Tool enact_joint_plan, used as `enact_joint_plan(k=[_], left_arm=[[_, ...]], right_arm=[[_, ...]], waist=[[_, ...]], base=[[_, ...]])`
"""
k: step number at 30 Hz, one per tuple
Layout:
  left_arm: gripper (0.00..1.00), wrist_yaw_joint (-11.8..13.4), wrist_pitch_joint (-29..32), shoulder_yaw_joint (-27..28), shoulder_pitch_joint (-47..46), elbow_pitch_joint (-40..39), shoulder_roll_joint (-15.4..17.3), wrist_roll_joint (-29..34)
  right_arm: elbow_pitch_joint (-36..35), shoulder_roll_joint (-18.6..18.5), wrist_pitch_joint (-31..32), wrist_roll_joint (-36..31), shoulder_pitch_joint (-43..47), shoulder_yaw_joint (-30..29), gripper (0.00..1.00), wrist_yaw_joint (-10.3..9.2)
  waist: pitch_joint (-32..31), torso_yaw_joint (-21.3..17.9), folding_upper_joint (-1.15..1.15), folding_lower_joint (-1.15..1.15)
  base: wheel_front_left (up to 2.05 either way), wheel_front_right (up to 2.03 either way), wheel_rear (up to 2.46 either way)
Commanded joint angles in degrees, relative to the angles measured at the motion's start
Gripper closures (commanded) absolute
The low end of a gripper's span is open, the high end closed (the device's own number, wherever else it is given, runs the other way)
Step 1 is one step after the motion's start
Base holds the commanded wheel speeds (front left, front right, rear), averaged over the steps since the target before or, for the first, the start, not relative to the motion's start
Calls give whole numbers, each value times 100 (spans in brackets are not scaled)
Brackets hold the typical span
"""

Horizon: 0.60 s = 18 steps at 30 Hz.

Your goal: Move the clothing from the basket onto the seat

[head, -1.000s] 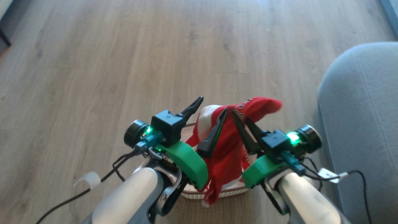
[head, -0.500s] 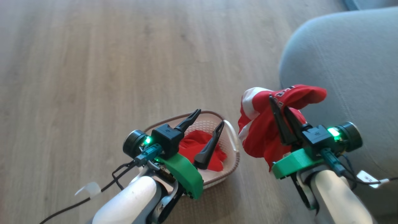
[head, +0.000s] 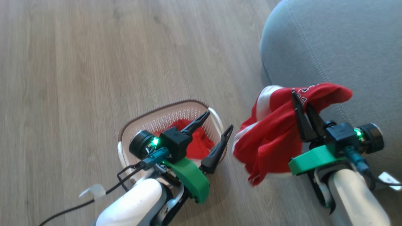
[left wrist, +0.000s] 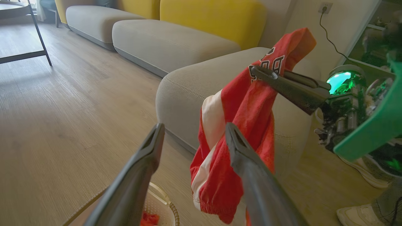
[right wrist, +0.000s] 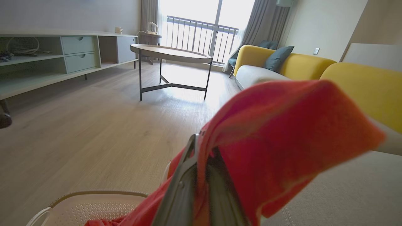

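Observation:
My right gripper [head: 300, 99] is shut on a red garment with white panels and lettering [head: 270, 138]. The garment hangs in the air between the basket and the grey seat [head: 329, 47], its top fold over the seat's rounded edge. The left wrist view shows this garment [left wrist: 245, 110] draped from the right gripper [left wrist: 256, 69] in front of the seat [left wrist: 188, 84]. The cream basket [head: 150, 114] stands on the floor with another red garment [head: 196, 146] inside. My left gripper [head: 220, 120] hovers open over the basket's right rim, holding nothing.
Wood floor surrounds the basket. A round coffee table [right wrist: 171, 53] and a low cabinet [right wrist: 62, 53] stand farther off, with yellow-backed sofas [right wrist: 282, 62] beyond. White shoes [left wrist: 361, 179] rest on the floor beside the seat.
The head camera has turned toward the seat. My right gripper has carried the red garment away from above the basket to the seat's edge. The left gripper stays open over the basket.

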Motion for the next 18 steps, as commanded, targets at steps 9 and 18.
enact_joint_plan(k=[9,18], left_arm=[[0,-172,27,191,-747,-308,86,125],[0,-327,-88,209,-1072,-240,12,133]], right_arm=[[198,32,193,213,-1254,-534,100,40],[970,-129,627,460,-2969,-1363,100,40]], waist=[[1164,658,0,0],[2039,1205,0,0]], base=[[0,0,0],[0,0,0]])
